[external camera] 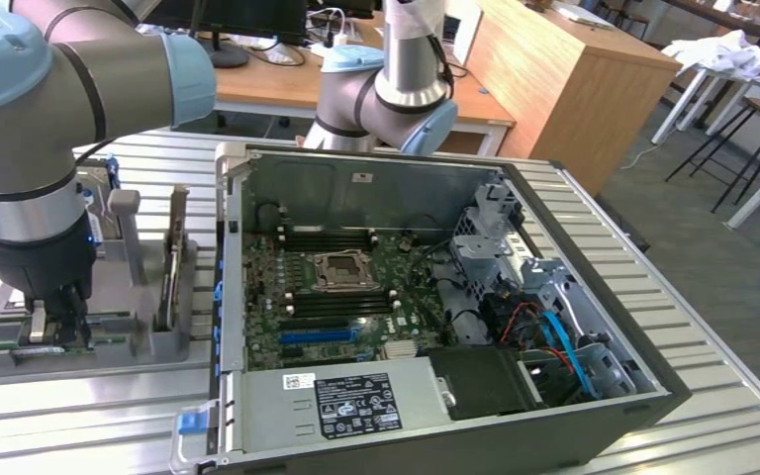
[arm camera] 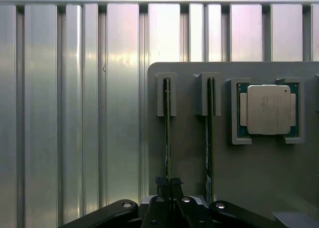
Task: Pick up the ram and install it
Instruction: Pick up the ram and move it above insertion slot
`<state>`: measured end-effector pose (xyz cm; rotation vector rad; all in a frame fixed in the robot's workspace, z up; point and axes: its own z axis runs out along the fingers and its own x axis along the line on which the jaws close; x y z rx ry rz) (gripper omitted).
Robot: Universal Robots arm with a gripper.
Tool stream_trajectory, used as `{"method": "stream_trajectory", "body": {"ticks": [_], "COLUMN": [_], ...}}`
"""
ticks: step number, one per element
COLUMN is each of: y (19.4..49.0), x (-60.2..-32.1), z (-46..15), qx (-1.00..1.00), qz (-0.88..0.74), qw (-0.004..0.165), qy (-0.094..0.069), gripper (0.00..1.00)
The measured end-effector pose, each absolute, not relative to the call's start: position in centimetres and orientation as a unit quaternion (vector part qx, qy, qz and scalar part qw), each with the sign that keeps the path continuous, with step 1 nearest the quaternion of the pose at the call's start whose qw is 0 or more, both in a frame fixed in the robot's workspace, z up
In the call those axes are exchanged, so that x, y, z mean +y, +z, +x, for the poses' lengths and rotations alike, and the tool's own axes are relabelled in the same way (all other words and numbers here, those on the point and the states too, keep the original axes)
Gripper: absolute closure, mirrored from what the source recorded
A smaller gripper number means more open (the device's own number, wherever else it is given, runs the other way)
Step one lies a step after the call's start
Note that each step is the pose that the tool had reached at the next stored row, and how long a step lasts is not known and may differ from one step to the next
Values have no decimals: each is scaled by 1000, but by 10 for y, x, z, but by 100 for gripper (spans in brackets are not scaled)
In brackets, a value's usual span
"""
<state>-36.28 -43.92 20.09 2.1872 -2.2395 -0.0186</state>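
Note:
The ram (arm camera: 167,133) is a thin green stick seen edge-on, standing in a slot of the grey holder plate (arm camera: 189,158). My gripper (arm camera: 168,187) is shut on its middle, one finger on each side of the board. Its far end still sits in the slot's bracket. A second green stick (arm camera: 210,133) stands in the neighbouring slot. In the exterior view my gripper (external camera: 58,319) is lowered onto the holder (external camera: 130,351) at the exterior view's left, beside the open computer case (external camera: 592,247).
A square silver processor (arm camera: 269,109) lies in its pocket on the holder. Inside the case are the motherboard's processor socket (external camera: 349,269), dark memory slots (external camera: 340,239) and a power supply (external camera: 347,401). The ribbed metal table (arm camera: 75,113) surrounds everything. A second arm (external camera: 394,89) stands behind the case.

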Motion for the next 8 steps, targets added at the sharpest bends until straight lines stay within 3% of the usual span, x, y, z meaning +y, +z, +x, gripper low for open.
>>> {"method": "stream_trajectory", "body": {"ticks": [8], "y": [208], "x": [-439], "z": [-363], "qx": [-715], "qz": [699], "qw": [6], "qy": [-6], "gripper": [88]}}
